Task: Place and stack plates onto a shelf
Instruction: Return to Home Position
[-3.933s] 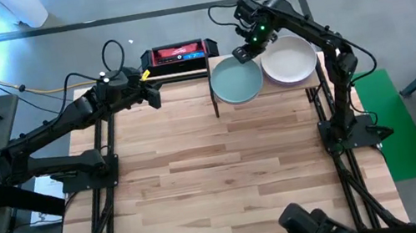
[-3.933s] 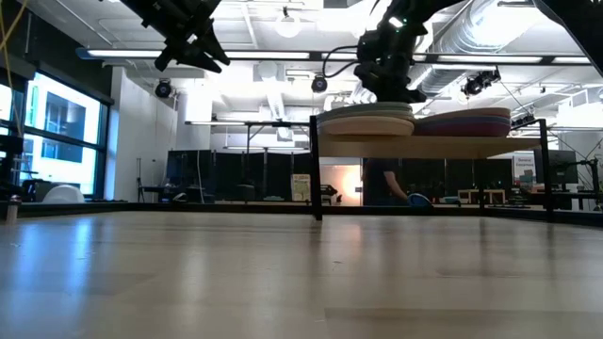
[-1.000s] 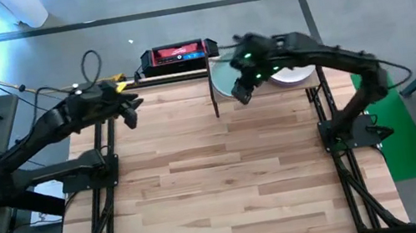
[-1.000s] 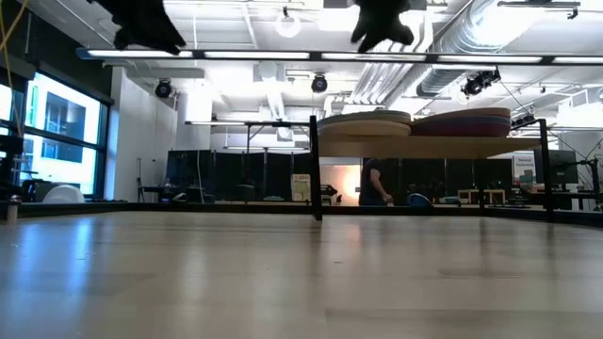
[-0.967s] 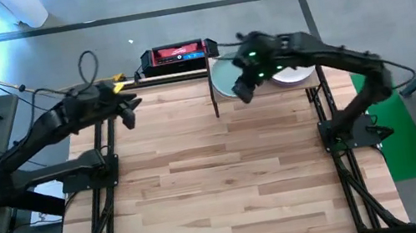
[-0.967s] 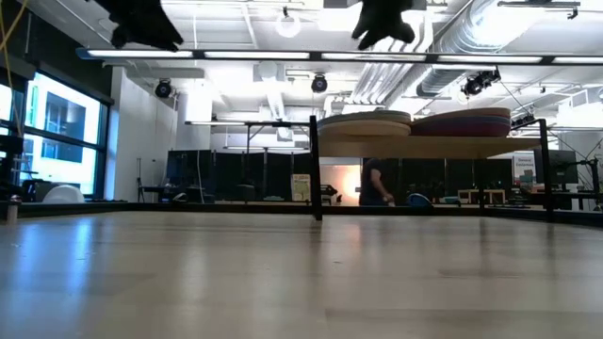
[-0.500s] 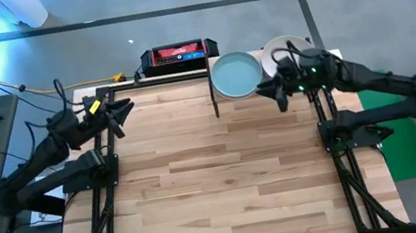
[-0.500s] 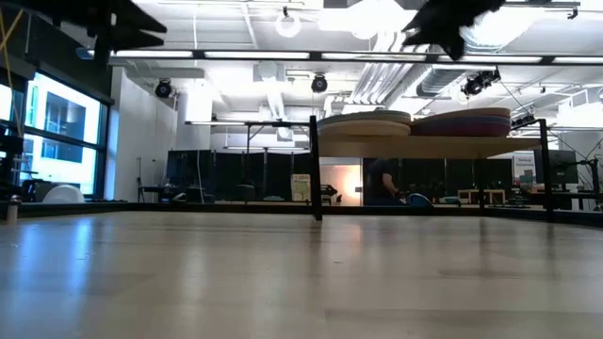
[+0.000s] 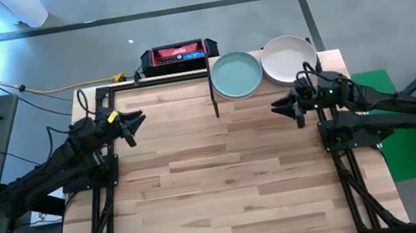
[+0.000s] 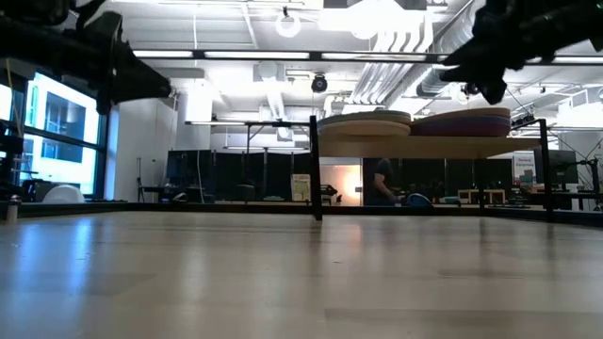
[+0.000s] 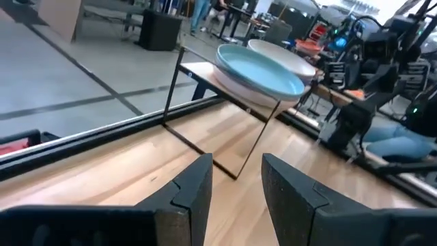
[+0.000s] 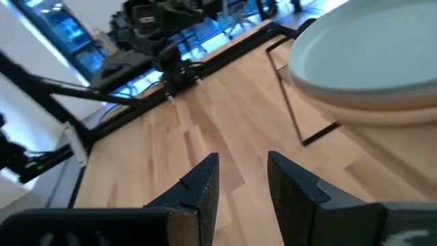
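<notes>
High view places the left claw (image 9: 136, 123) over the tabletop (image 9: 227, 181) at the frame's centre left. The right claw (image 9: 281, 109) is at centre right, just below the shelf (image 9: 213, 98). Each wrist view shows its own claw's fingers parted by a narrow gap, with nothing between them. The shelf sits at the upper middle of the frame with plates piled side by side on it. A teal-green plate (image 9: 236, 75) tops the left stack (image 10: 366, 123) and a pale plate (image 9: 289, 59) tops the right stack (image 10: 462, 122). Low view shows both stacks lying flat on the plank at upper right, with the claws at the top corners.
</notes>
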